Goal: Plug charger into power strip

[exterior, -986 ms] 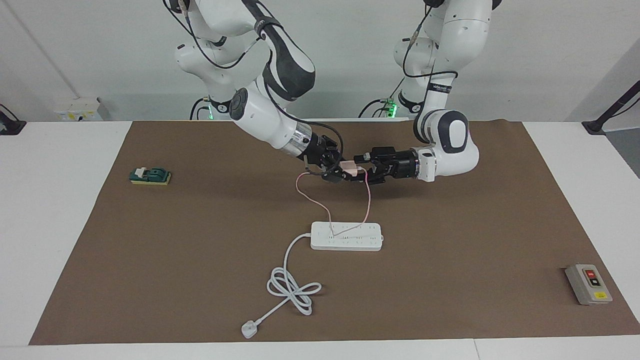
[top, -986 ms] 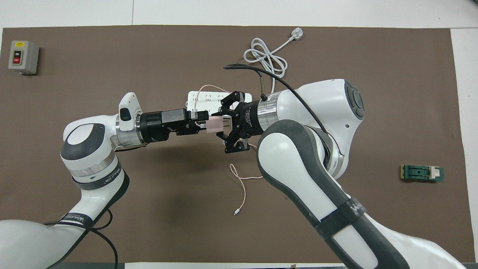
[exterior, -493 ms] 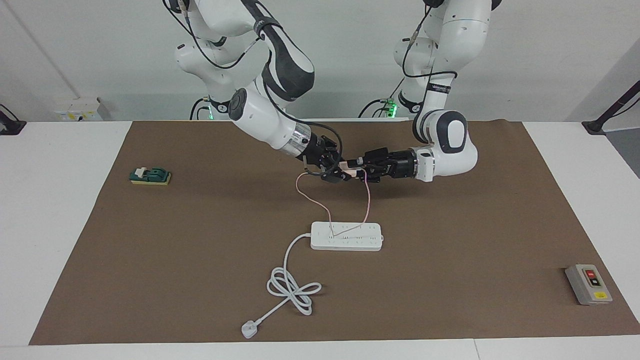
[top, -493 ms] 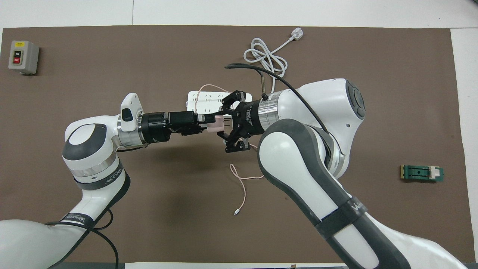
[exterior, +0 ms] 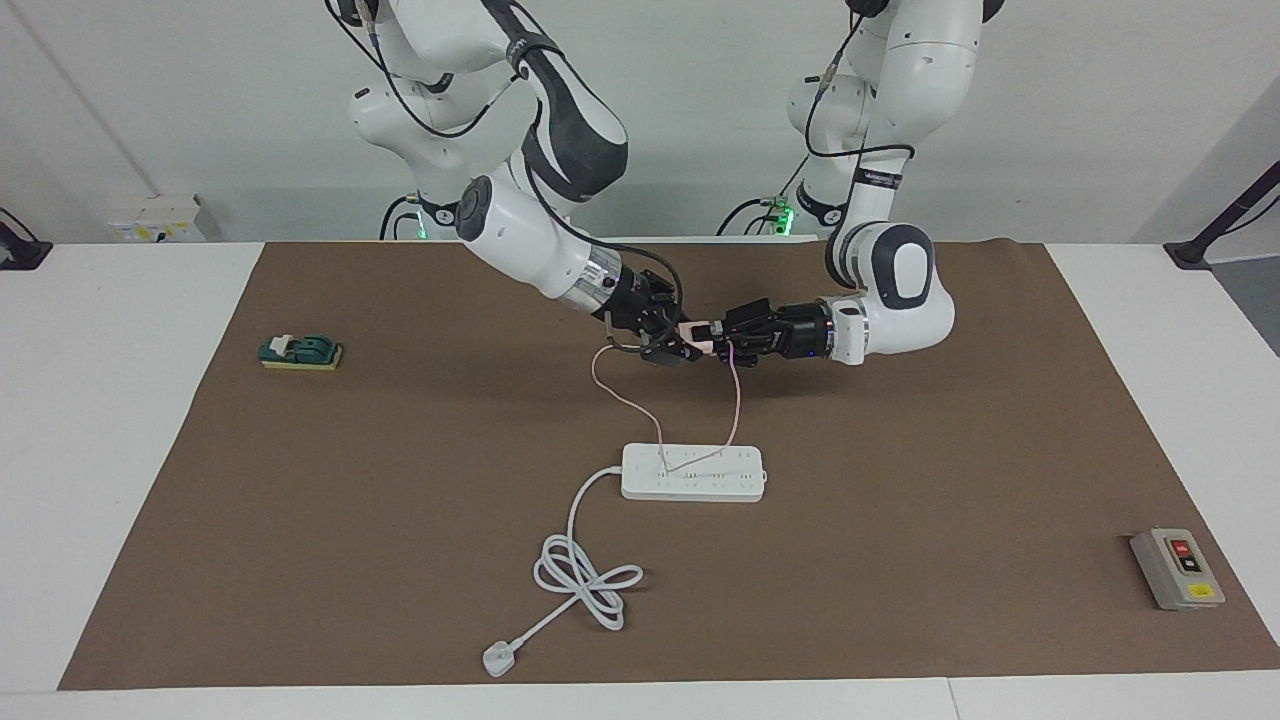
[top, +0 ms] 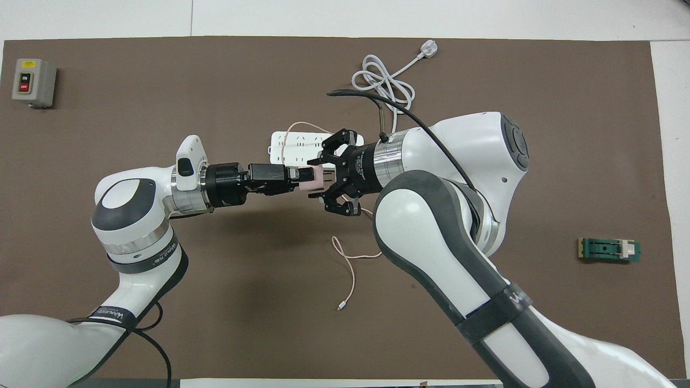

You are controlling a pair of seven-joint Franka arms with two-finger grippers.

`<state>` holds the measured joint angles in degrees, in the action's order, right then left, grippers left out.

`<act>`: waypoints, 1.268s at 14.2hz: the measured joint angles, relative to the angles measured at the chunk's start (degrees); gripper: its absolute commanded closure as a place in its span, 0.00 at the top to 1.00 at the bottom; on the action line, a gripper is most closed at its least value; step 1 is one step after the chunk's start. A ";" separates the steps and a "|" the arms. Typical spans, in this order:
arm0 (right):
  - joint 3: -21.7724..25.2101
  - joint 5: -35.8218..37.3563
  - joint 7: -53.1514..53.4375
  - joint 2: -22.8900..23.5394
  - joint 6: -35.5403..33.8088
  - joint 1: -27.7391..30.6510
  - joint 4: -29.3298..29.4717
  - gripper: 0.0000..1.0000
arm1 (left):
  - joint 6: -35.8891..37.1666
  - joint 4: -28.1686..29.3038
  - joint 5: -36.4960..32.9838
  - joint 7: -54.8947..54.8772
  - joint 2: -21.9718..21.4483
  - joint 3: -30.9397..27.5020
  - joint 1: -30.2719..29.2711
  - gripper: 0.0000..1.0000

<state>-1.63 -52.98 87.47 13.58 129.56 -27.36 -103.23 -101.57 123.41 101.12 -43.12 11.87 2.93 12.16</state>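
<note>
The pale pink charger [exterior: 700,334] [top: 315,182] hangs in the air between both grippers, over the brown mat close to the power strip. My left gripper [exterior: 716,334] [top: 305,175] is shut on one end of it. My right gripper [exterior: 682,345] [top: 326,181] is at its other end, touching or nearly touching it. The thin pink cable [exterior: 737,400] [top: 351,265] droops from the charger across the power strip [exterior: 693,472] [top: 284,145], a long white socket bar lying flat on the mat.
The strip's thick white cord [exterior: 585,575] [top: 385,81] is coiled farther from the robots and ends in a white plug [exterior: 497,659] [top: 428,49]. A grey button box [exterior: 1177,568] [top: 33,82] sits toward the left arm's end, a green block [exterior: 300,351] [top: 609,250] toward the right arm's end.
My left gripper has closed on the charger that the right gripper was holding. The right gripper has kept the same opening. Both hands stayed nearly in place.
</note>
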 measured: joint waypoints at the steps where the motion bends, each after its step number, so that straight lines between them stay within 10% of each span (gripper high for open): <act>1: 0.05 0.00 0.44 0.00 0.01 0.02 0.08 1.00 | -0.01 0.00 -0.01 0.00 0.01 0.00 0.00 0.00; 13: 0.78 9.00 -0.77 -3.27 -4.82 10.23 3.10 1.00 | -0.09 -0.59 -0.02 0.11 0.02 -0.34 -1.26 0.00; 18: 0.85 18.20 -17.70 -6.91 -14.88 15.23 3.96 1.00 | -2.54 -2.01 -4.44 4.32 -0.23 -0.79 -2.63 0.00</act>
<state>-0.78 -34.78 69.78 6.67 114.68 -12.13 -99.27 -104.11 121.40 96.69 -38.80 11.64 2.14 9.53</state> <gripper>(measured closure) 0.000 0.683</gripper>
